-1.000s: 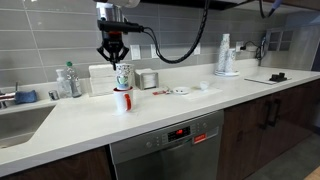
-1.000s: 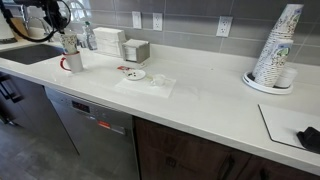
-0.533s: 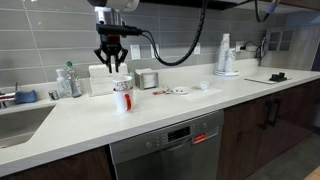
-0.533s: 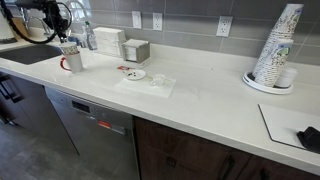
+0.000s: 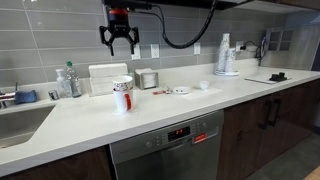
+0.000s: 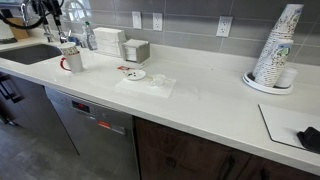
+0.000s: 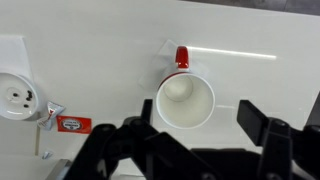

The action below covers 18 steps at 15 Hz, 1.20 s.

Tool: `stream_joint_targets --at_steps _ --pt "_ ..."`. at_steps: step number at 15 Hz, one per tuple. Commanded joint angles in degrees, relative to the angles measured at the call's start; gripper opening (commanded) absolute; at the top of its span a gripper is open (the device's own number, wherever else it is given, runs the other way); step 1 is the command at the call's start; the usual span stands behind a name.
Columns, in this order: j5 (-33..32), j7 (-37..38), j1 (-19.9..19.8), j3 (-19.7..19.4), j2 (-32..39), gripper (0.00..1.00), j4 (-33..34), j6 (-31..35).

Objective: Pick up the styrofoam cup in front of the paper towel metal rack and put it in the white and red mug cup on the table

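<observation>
The white styrofoam cup [image 5: 122, 84] stands upright inside the red and white mug [image 5: 123, 101] on the white table [image 5: 150, 115]; its top sticks out above the mug's rim. My gripper [image 5: 120, 40] hangs well above them, open and empty. In the wrist view I look straight down into the styrofoam cup [image 7: 184, 103], with the mug's red handle [image 7: 182, 57] beyond it and my gripper [image 7: 200, 115] spread wide to either side without touching it. In the other exterior view the mug [image 6: 70, 63] stands near the sink, below my gripper [image 6: 54, 18]. I can make out the paper towel metal rack.
Behind the mug stand a white napkin box [image 5: 104, 78], bottles [image 5: 68, 80] and a paper towel metal rack [image 5: 148, 79]. A small plate [image 5: 180, 91] and a red sauce packet [image 7: 72, 124] lie nearby. A stack of cups [image 6: 276, 45] stands farther along; a sink [image 5: 20, 120] lies beside the mug.
The gripper lowered the styrofoam cup into the mug, opened, let it go and rose up and to the side. The cup stays in the mug.
</observation>
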Motion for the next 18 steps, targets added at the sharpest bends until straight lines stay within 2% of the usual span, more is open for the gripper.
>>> stream_joint_targets --at_steps 1,11,14,16,17,18 --pt "3.41 -0.03 -3.88 -1.42 -7.64 1.0 -8.65 1.32" --pt "2.26 -2.52 -13.49 -5.83 -20.27 1.0 -25.0 4.68" --pt "-0.92 -5.38 -15.76 -6.94 -22.77 1.0 -30.47 9.03" --pt "-2.91 -7.88 -17.13 -7.65 -24.01 1.0 -34.28 14.35" --pt "-1.4 -5.42 -16.55 -6.76 -20.91 1.0 -28.28 9.42" --pt "-1.57 -5.79 -17.02 -6.94 -21.15 1.0 -29.21 10.29"
